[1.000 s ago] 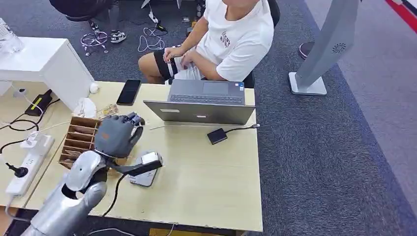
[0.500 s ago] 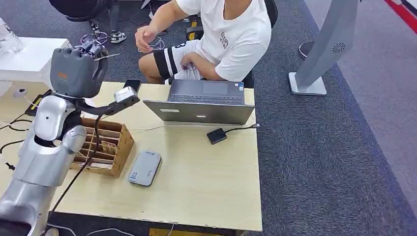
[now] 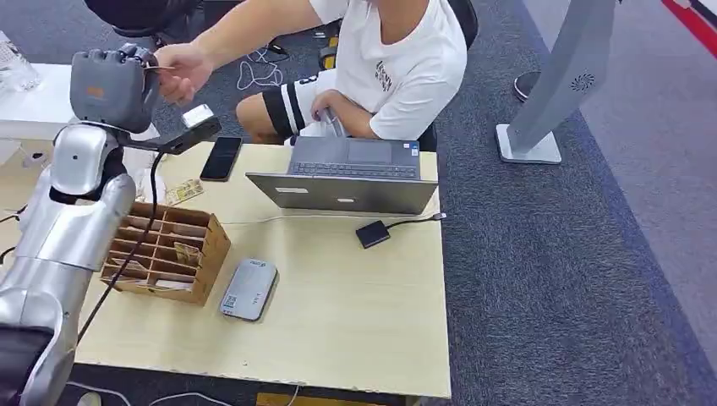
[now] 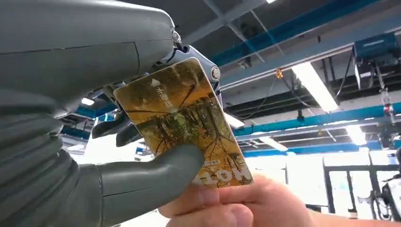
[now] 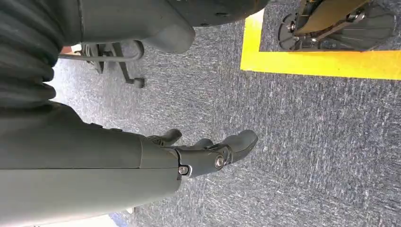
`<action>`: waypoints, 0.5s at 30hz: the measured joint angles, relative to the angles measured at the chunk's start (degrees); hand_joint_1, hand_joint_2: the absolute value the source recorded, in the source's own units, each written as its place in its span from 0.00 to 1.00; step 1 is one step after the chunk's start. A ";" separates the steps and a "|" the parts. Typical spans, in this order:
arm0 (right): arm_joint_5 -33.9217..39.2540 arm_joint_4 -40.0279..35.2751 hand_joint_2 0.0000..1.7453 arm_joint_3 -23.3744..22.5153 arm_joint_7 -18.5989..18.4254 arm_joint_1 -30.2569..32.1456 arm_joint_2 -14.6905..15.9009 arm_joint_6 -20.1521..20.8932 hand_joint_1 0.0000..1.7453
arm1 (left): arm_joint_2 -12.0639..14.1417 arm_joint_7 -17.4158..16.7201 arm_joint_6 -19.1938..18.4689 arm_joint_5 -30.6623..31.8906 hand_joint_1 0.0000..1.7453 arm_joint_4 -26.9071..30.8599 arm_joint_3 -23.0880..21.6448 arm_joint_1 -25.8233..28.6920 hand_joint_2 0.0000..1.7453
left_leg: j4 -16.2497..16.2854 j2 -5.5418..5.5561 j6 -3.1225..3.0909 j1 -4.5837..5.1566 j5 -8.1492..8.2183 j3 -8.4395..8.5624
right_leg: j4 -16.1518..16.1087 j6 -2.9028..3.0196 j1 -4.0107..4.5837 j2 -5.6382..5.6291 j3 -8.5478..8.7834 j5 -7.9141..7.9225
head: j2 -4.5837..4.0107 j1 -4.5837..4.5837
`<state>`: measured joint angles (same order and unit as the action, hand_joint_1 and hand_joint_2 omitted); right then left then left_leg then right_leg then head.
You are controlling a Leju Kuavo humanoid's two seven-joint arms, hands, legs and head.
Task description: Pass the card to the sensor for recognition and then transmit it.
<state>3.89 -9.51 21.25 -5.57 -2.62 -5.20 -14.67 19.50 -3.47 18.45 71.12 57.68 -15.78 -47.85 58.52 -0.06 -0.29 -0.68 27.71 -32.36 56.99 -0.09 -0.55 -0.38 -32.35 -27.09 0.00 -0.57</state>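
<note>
Your left hand [image 4: 94, 142] pinches the thin, stiff, slick card [image 4: 182, 123] by one end; the person's hand [image 4: 236, 205] grips its 5 o'clock edge. Right hand [image 5: 189, 156] empty, fingers apart.

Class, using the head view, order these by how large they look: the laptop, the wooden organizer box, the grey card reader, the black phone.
1. Laptop
2. Wooden organizer box
3. Grey card reader
4. Black phone, close to the reader in apparent size, and farther from the camera, so those two are unsure.

left hand [image 3: 108, 85] raised (card [image 3: 161, 68] pinched), person's hand [image 3: 182, 72] touching
</note>
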 joint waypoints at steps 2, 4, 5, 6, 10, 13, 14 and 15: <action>0.00 0.00 1.00 0.00 -0.07 0.00 0.00 0.00 0.00 | -0.11 -0.11 0.99 0.46 0.00 -0.64 0.00 0.06 1.00 | 0.00 0.00 0.00 0.00 0.00 -0.01 | 0.00 0.00 0.00 0.00 0.00 0.00 | 0.00 -0.02; 0.00 0.00 1.00 0.00 -0.22 0.00 0.00 0.00 0.00 | -0.22 -0.11 3.14 0.98 0.00 -1.07 0.00 0.29 1.00 | 0.00 0.00 0.00 0.00 0.00 -0.01 | 0.01 0.00 0.00 0.00 0.01 0.01 | 0.00 -0.02; 0.00 0.00 1.00 0.00 -0.24 0.00 0.00 0.00 0.00 | -0.24 -0.11 3.89 1.05 0.00 -1.12 0.00 0.56 1.00 | 0.00 -0.01 0.00 0.00 0.00 -0.01 | 0.01 0.01 0.00 -0.01 0.01 0.01 | 0.00 0.00; 0.00 0.00 1.00 0.00 -0.24 0.00 0.00 0.00 0.00 | -0.22 0.02 4.70 1.11 0.00 -1.12 0.00 0.97 1.00 | 0.00 -0.02 0.00 0.00 0.00 0.00 | 0.01 0.01 0.00 -0.01 0.01 0.01 | 0.00 0.00; -0.02 0.00 1.00 0.02 -0.26 0.00 0.00 0.00 0.00 | -0.24 0.52 6.06 1.38 0.00 -1.10 0.00 2.59 1.00 | 0.00 0.00 0.00 -0.01 0.00 -0.03 | 0.00 0.00 0.00 0.00 0.00 0.00 | 0.00 -0.02; -0.37 0.00 1.00 0.07 -0.26 0.01 0.00 -0.02 0.00 | -0.09 1.62 8.18 1.29 0.00 0.46 0.00 4.65 1.00 | 0.00 -0.02 0.00 0.00 0.01 -0.04 | 0.01 0.00 0.00 -0.02 0.00 0.00 | 0.00 -0.02; -0.59 0.00 1.00 0.09 -0.39 0.01 0.00 -0.19 0.00 | 0.00 2.20 8.87 0.99 0.00 2.56 0.02 6.55 1.00 | -0.01 -0.04 0.00 0.02 0.01 -0.03 | 0.01 0.00 -0.02 -0.04 0.01 -0.01 | 0.00 0.00; -0.68 0.00 1.00 0.13 -0.48 0.02 0.00 -0.35 0.00 | 0.04 2.66 9.36 0.85 0.00 4.85 0.09 8.56 1.00 | -0.01 -0.04 0.02 0.03 0.03 -0.03 | 0.01 -0.01 -0.03 -0.05 0.01 -0.02 | 0.00 0.00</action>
<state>3.21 -9.51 21.38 -6.05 -2.60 -5.20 -15.02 19.54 -0.81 27.80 71.98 62.54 -15.69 -39.29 58.51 -0.10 -0.27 -0.65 27.75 -32.39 57.00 -0.10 -0.58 -0.42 -32.35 -27.11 0.00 -0.57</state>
